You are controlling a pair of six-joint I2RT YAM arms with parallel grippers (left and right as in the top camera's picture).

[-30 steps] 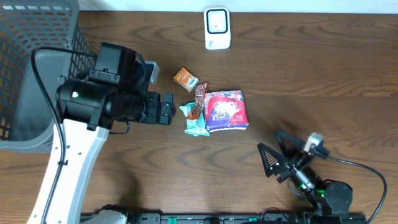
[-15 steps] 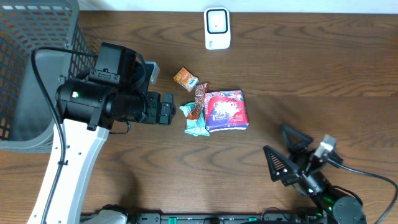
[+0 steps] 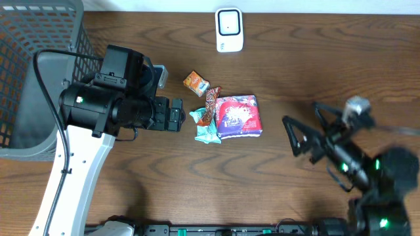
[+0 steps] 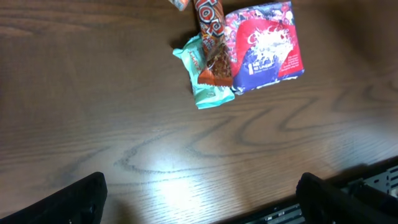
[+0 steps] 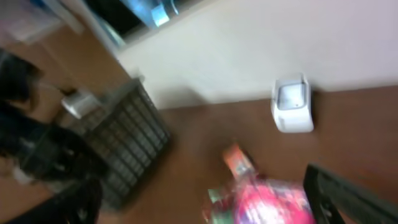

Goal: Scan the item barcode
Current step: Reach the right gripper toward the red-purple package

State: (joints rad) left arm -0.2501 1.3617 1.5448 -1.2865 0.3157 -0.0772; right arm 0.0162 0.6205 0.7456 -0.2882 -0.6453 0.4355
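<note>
Far left, the mesh basket (image 3: 26,59) sat well behind the left gripper (image 3: 177,115), whose fingers stood spread wide, gripping nothing. Just ahead of those fingertips lay the teal packet (image 4: 202,81), the brown bar (image 4: 211,37) across it, the red-and-purple pouch (image 4: 264,46) touching both, and the orange packet (image 3: 195,82) a little beyond. The white scanner (image 3: 229,29) stood well apart from both sets of fingers. Out right, the right gripper (image 3: 305,131) showed blurred, fingers splayed and empty, well short of the pouch. Verdict: nothing picked, nothing scanned. Choosing an item, grasping it and presenting its barcode all remained.
</note>
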